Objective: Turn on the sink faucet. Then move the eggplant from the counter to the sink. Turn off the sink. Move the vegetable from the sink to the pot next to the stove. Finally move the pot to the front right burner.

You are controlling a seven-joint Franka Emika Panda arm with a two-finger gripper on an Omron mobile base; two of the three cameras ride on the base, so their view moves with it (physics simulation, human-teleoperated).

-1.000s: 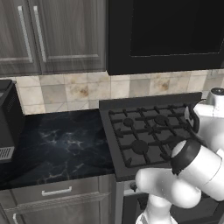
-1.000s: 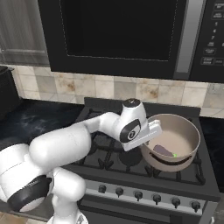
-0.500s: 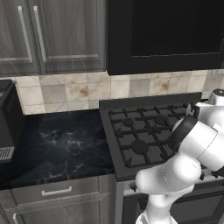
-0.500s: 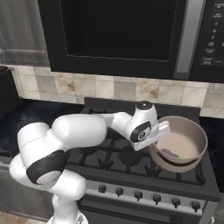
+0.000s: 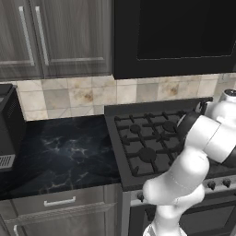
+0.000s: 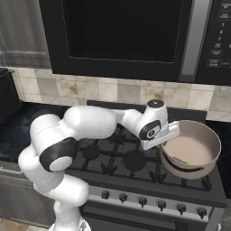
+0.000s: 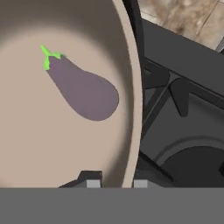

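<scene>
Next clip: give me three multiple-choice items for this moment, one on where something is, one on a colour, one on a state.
1. Where is the eggplant?
A. On the counter
B. Inside the pot
C. On a bare burner

2. What colour is the eggplant's stem tip?
A. Green
B. Red
C. Brown

3. How does the gripper stand to the pot?
A. Well clear above it
B. Fingers astride the pot's rim
C. Closed on the eggplant

Key: 1 B, the hand view shows it lying on the pot's beige floor. 2 A, the tip is bright green. 3 B, one finger shows inside the wall and one outside.
</scene>
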